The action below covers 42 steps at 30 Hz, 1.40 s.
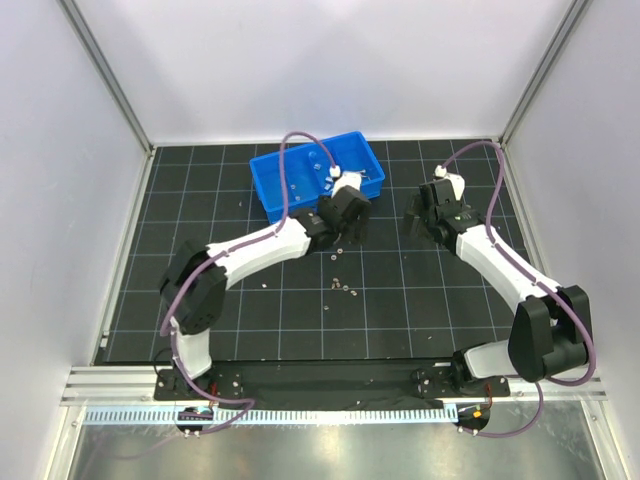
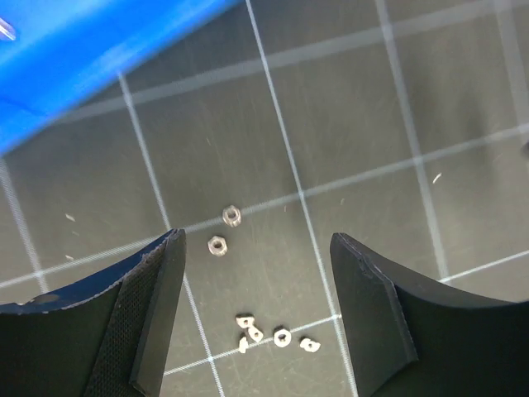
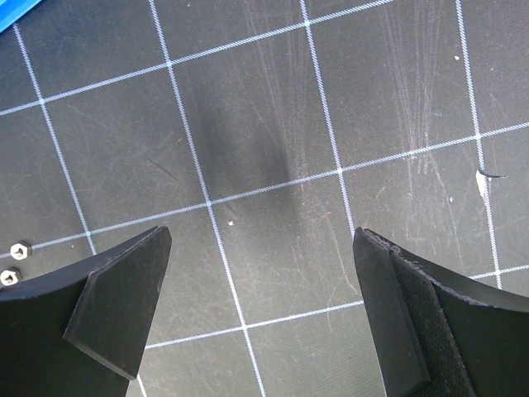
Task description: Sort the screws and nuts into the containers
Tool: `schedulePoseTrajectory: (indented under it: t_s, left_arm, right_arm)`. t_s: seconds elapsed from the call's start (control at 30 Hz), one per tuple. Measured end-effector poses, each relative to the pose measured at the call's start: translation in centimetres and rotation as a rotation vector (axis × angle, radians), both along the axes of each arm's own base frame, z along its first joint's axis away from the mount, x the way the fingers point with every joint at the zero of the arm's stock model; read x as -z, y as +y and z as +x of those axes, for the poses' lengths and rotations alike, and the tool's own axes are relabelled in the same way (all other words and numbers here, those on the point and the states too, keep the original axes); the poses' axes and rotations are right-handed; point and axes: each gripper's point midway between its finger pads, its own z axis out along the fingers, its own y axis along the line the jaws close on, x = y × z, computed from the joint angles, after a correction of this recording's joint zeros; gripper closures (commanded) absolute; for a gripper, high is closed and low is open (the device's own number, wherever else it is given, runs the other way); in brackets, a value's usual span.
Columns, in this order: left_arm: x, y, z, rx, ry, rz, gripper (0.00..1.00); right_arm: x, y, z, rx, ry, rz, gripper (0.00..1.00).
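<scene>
At the near edge a metal rail (image 1: 330, 385) carries both arm bases. Just beyond it, loose nuts (image 1: 345, 287) lie on the black gridded bench (image 1: 450, 300) between the two arms. They form a small cluster with a few single specks around it, too small in the top view to count.

The left wrist view shows them better. Four or five pieces are bunched together nearest the camera, and two single nuts lie a little farther on, close together but not touching. All lie flat on the bench, seen through the gap of the left gripper (image 2: 256, 256), whose jaws stand wide apart with nothing between them.

The right gripper (image 3: 260, 248) is likewise spread wide and holds nothing, over bare, scratched bench. Two nuts sit at the left edge of its view, just beside the finger on that side. The two grippers are near each other but apart.

Farthest off is one blue tray (image 1: 265, 185), close to the back wall. The left arm's wrist overlaps its near right corner, and that arm's purple cable (image 1: 283, 170) loops over it, hiding part of the inside. A few silver bits show in the tray, but I cannot tell whether they are screws or nuts.
</scene>
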Motion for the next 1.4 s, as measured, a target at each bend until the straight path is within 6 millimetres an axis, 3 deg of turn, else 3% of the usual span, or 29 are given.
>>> schedulePoseTrajectory:
  t_s: [0.1,0.27,0.57,0.8,1.17,1.4]
  left_arm:
    - [3.2,-0.6,-1.1,0.031,0.059,0.05,0.29]
    - [7.7,0.8,-0.6,0.012,0.13,0.137,0.35]
    - [11.9,1.0,-0.9,0.015,0.206,0.195,0.43]
    - [12.4,0.8,-1.0,0.017,0.214,0.195,0.48]
    - [12.4,-0.1,-0.2,0.021,0.203,0.181,0.73]
    - [12.4,-0.1,-0.2,0.014,0.204,0.176,0.83]
  right_arm:
    - [-0.2,0.0,-0.1,-0.002,-0.005,0.005,0.0]
    - [-0.4,0.0,-0.2,-0.003,-0.01,0.006,0.0]
    - [-0.2,0.0,-0.3,-0.002,-0.004,0.004,0.0]
    - [-0.2,0.0,-0.3,-0.002,-0.003,0.003,0.0]
    - [-0.2,-0.1,-0.4,-0.002,0.001,0.002,0.0]
    - [-0.1,-0.1,-0.5,-0.002,0.004,0.002,0.0]
